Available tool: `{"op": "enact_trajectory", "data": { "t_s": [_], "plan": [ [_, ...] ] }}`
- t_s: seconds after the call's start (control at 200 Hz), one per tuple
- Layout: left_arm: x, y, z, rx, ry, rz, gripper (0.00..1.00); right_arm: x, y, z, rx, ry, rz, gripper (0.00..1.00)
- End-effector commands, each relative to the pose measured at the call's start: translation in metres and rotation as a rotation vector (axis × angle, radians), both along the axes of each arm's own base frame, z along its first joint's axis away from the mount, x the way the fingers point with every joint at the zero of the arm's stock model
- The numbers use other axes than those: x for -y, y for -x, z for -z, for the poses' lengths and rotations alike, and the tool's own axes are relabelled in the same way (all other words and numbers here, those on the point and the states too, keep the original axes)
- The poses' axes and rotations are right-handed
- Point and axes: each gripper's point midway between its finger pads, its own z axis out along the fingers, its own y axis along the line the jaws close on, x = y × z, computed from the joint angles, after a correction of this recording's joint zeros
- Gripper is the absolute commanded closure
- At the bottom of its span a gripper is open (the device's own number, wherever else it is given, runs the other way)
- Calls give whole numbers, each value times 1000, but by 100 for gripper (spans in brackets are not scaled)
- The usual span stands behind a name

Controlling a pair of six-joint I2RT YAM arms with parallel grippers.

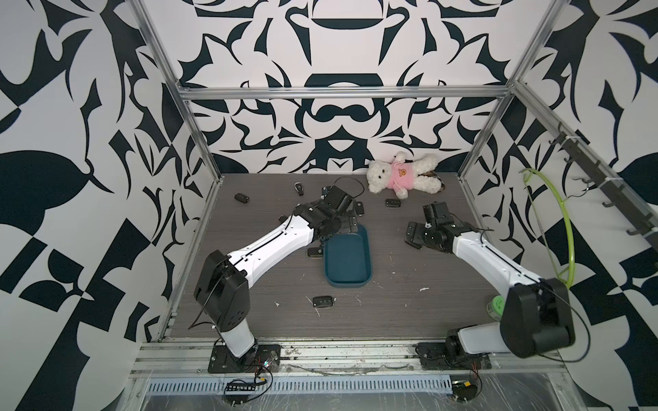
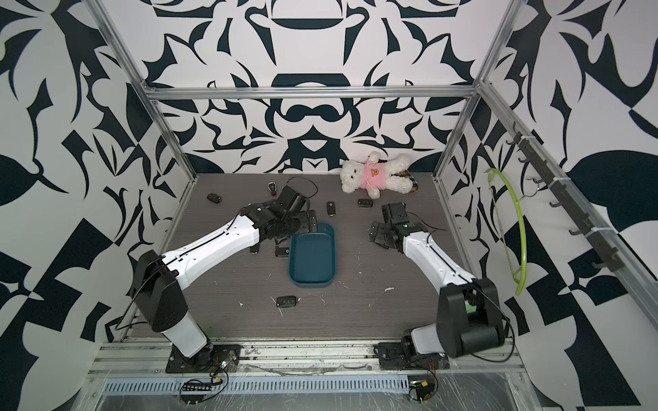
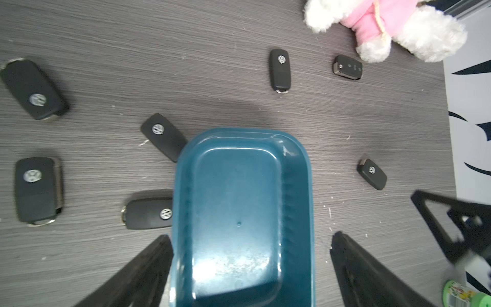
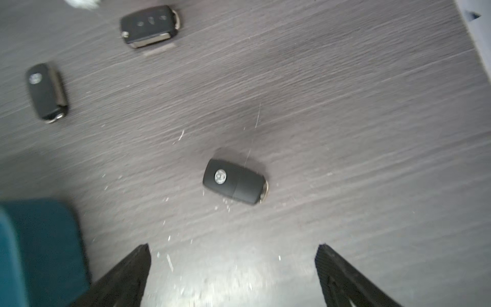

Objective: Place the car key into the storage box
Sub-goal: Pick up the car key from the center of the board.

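The car key (image 4: 235,182) lay on the table (image 4: 345,133) near the storage box (image 4: 39,239), ahead of the right claw (image 4: 233,248), its long axis running nearly from one spread jaw toward the other. The right arm, nearer, reached low; the left claw (image 3: 251,235), spread and empty, hung over the box.

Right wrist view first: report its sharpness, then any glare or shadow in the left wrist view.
Right wrist view: motion-smeared throughout, the centre car key soft, the storage box corner a blur. Left wrist view: sharper; white glare on the box floor near the camera, a soft shadow on the tabletop beyond it.
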Motion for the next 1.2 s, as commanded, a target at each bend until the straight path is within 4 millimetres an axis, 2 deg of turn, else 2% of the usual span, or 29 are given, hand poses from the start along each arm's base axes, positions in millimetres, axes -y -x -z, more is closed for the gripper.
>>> {"op": "enact_trajectory", "data": {
  "t_s": [0.0,0.195,0.27,0.345,0.495,0.595,0.675,0.89,0.97,1.195],
  "plan": [
    [-1,-1,-21,52,45,40,1,-4,-34,-4,34,-49,-32,0],
    [-8,-2,-27,76,47,48,1,-16,-64,32,-52,-106,-84,0],
    [-8,0,-28,77,46,64,1,-22,-71,47,-88,-135,-101,0],
    [-10,1,-26,70,31,62,1,-29,-74,57,-117,-162,-129,4],
    [-14,2,-25,67,32,47,1,-32,-67,65,-144,-179,-142,5],
    [-14,1,-25,73,33,42,1,-30,-55,66,-165,-164,-147,6],
    [-14,-1,-26,75,33,41,1,-28,-45,67,-183,-153,-157,10],
    [-11,-2,-24,72,30,47,1,-22,-24,65,-203,-90,-155,12],
    [-11,-3,-23,71,31,47,1,-24,-22,65,-201,-42,-170,13],
    [-10,0,-21,51,30,56,1,-16,-26,75,-242,61,-130,25]
  ]
}}
